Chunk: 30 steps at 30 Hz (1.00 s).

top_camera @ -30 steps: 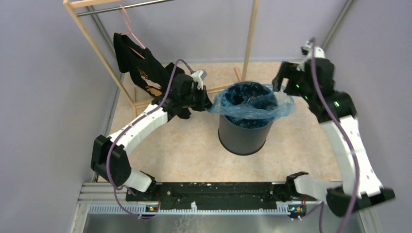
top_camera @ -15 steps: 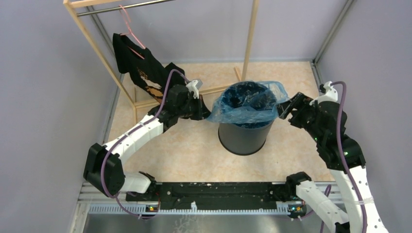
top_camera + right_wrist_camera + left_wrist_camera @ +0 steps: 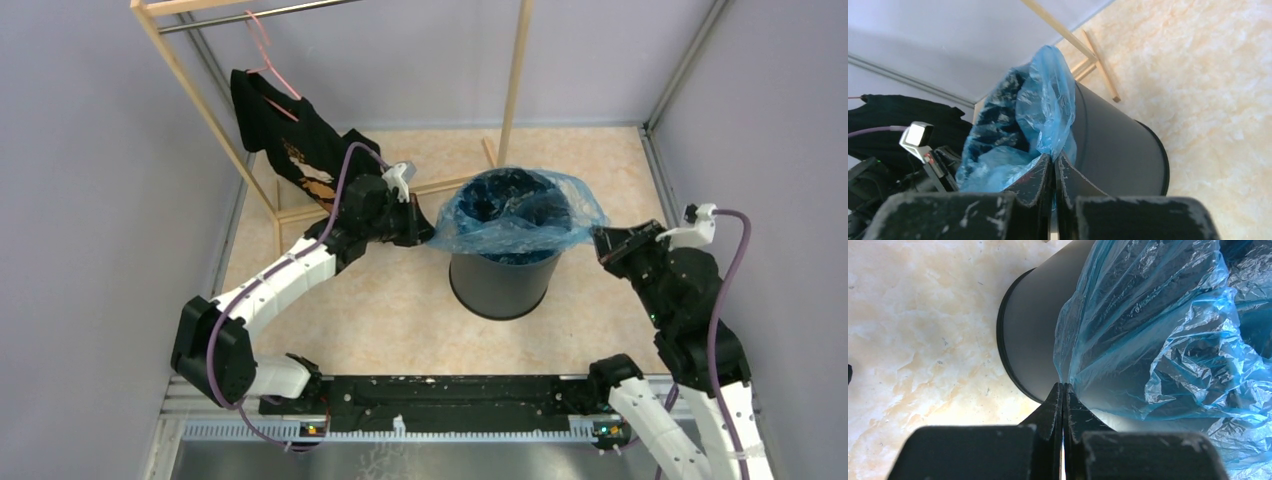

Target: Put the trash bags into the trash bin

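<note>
The black trash bin (image 3: pixel 503 282) stands mid-floor with the light-blue trash bag (image 3: pixel 520 212) draped over its rim and hanging into it. My left gripper (image 3: pixel 428 232) is at the bin's left side, shut on the bag's edge. In the left wrist view the gripper (image 3: pixel 1063 386) pinches the bag (image 3: pixel 1158 335) beside the bin wall (image 3: pixel 1033 350). My right gripper (image 3: pixel 600 240) is at the bin's right side, shut on the bag's opposite edge. In the right wrist view the gripper (image 3: pixel 1053 159) holds a fold of the bag (image 3: pixel 1040 115) against the bin (image 3: pixel 1118 150).
A wooden clothes rack (image 3: pixel 515 80) stands behind the bin, its foot bars (image 3: pixel 1100 57) on the floor close to it. A black shirt (image 3: pixel 285 135) hangs on a pink hanger at the rack's left, just behind the left arm. Grey walls close in both sides.
The right arm swung toward the front at the bin's right side and its gripper shut on the bag's right edge. The left gripper stayed shut on the left edge.
</note>
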{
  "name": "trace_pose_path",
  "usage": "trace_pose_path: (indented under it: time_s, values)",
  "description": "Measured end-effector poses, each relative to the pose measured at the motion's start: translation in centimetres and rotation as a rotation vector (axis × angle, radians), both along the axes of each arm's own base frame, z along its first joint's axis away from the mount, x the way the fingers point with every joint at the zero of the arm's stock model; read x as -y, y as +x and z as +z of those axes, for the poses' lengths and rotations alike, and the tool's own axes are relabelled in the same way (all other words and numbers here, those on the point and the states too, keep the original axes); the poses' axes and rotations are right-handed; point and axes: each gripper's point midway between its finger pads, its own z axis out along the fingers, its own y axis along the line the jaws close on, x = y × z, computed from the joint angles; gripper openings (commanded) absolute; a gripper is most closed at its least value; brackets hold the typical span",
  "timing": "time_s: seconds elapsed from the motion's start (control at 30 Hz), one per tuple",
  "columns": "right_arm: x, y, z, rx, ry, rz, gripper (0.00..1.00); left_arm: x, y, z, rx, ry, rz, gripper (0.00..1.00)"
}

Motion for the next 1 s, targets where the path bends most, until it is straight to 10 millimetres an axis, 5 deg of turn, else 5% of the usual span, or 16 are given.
trace_pose_path:
  time_s: [0.3, 0.5, 0.73, 1.0]
  values:
    - [0.1, -1.5, -9.8, -0.150, 0.025, -0.007, 0.05, 0.5, -1.2, -1.2, -0.034, -0.001, -0.021, 0.00]
    - [-1.4, -1.8, -14.3, -0.249, 0.030, 0.065, 0.03, 0.5, -2.0, -2.0, -0.051, 0.007, -0.029, 0.00]
    - [-1.9, -1.8, -14.9, -0.265, 0.028, 0.093, 0.00, 0.0, -2.1, -1.7, -0.028, 0.010, -0.011, 0.00]
    - [-2.3, -0.5, -16.3, -0.331, -0.019, 0.107, 0.00, -0.1, -1.9, -4.9, -0.061, 0.039, 0.001, 0.00]
